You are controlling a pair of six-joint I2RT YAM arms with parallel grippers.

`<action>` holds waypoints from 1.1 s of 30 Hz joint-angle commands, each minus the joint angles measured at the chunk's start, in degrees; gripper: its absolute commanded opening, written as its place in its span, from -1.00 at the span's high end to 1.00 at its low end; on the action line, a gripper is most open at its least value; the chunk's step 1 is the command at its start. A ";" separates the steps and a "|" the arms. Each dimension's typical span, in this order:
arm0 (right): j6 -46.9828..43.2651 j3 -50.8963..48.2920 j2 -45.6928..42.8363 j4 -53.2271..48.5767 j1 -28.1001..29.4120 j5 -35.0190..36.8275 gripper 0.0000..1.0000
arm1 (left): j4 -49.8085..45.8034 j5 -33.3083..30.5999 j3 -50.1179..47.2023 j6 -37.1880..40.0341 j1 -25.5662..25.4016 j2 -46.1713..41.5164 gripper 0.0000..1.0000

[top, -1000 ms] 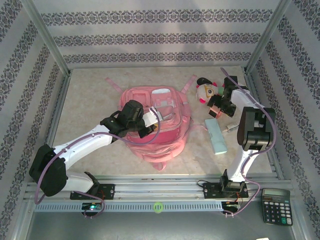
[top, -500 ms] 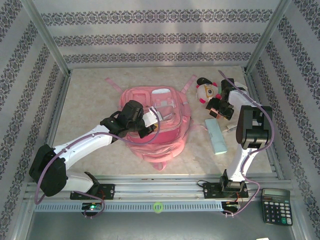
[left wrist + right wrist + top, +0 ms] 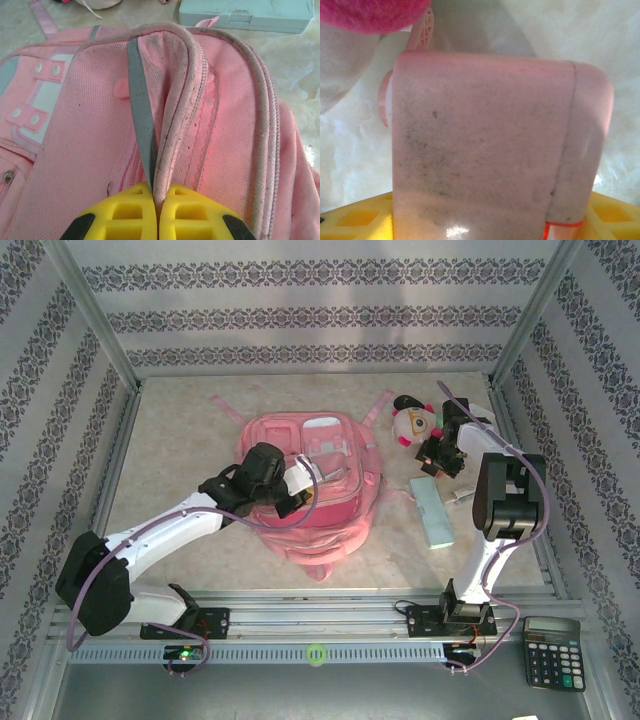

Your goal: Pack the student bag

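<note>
The student bag (image 3: 320, 502), a big soft pink backpack, lies flat mid-table with its white-trimmed pockets facing up. My left gripper (image 3: 287, 488) sits on its near-left side, and in the left wrist view this gripper (image 3: 158, 201) is shut on the bag's (image 3: 227, 125) piped opening edge, lifting it into a ridge beside a grey strip (image 3: 140, 115). My right gripper (image 3: 432, 454) is to the right of the bag, next to a plush toy (image 3: 410, 420). Close up, it (image 3: 485, 227) is closing on a pale pink block (image 3: 480, 135) that hides the jaws.
A pale green pencil case (image 3: 432, 512) lies right of the bag and shows at the top of the left wrist view (image 3: 247, 15). A calculator (image 3: 552, 652) sits off the table at the near right. The plush's pink fur (image 3: 370, 12) is close to the block.
My right gripper has come down slightly and is closing on the pink block. The left gripper keeps its hold on the bag's edge and has barely moved.
</note>
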 commanded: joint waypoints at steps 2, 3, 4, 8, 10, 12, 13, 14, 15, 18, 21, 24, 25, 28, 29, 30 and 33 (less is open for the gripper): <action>-2.19 -2.83 -4.88 1.15 -0.04 0.86 -0.19 | 3.12 0.22 -0.72 -4.24 0.66 -3.76 1.00; -2.53 -3.17 -5.69 1.11 -0.02 0.51 -0.18 | 3.22 0.20 -0.89 -4.69 0.66 -4.07 1.00; -2.87 -3.47 -6.43 1.06 -0.01 0.11 -0.17 | 3.26 0.12 -1.01 -5.16 0.65 -4.39 1.00; -5.02 -5.13 -10.70 -0.09 0.58 -1.50 -0.15 | 3.56 -1.10 -0.93 -7.64 0.62 -5.52 1.00; -6.14 -6.70 -14.46 -0.97 1.40 -1.94 -0.15 | 3.45 -2.13 -0.65 -9.40 0.71 -5.67 1.00; -6.39 -8.46 -18.54 -2.26 2.54 -1.87 -0.15 | 2.47 -2.34 0.32 -10.82 0.83 -5.41 1.00; -6.53 -9.22 -20.38 -2.79 3.06 -1.96 -0.14 | 2.19 -2.33 0.68 -11.41 0.81 -5.39 1.00; -6.48 -10.00 -22.04 -3.42 3.67 -2.01 -0.14 | 2.16 -2.40 0.96 -12.09 0.86 -5.47 1.00; -6.30 -10.77 -24.29 -4.08 4.51 -2.32 -0.14 | 2.25 -2.78 1.27 -12.79 0.92 -5.43 1.00; -5.46 -12.40 -30.26 -6.92 7.69 -3.37 -0.13 | 2.47 -3.92 1.98 -14.44 1.10 -5.92 1.00; -3.34 -13.40 -36.11 -9.53 12.89 -3.54 -0.12 | 2.10 -4.25 3.22 -15.25 1.21 -6.04 1.00; 0.94 -14.09 -41.01 -11.58 19.19 -2.94 -0.11 | 1.17 -4.82 4.57 -16.02 1.31 -5.74 1.00; 2.25 -14.34 -42.59 -11.55 21.37 -3.09 -0.11 | 1.19 -5.13 4.87 -16.41 1.43 -5.57 1.00; 7.10 -14.36 -45.23 -12.37 28.80 -1.26 -0.10 | 1.56 -5.30 5.68 -18.08 1.80 -5.42 1.00; 9.24 -14.33 -45.83 -12.53 31.30 -0.66 -0.10 | 2.09 -4.80 5.72 -18.44 1.87 -5.47 1.00; 11.43 -14.60 -46.12 -12.25 33.88 0.04 -0.10 | 2.59 -4.35 5.80 -18.74 1.94 -5.47 1.00; 17.50 -15.88 -45.99 -8.94 40.96 0.27 -0.10 | 4.22 -3.45 6.15 -20.19 2.24 -5.48 1.00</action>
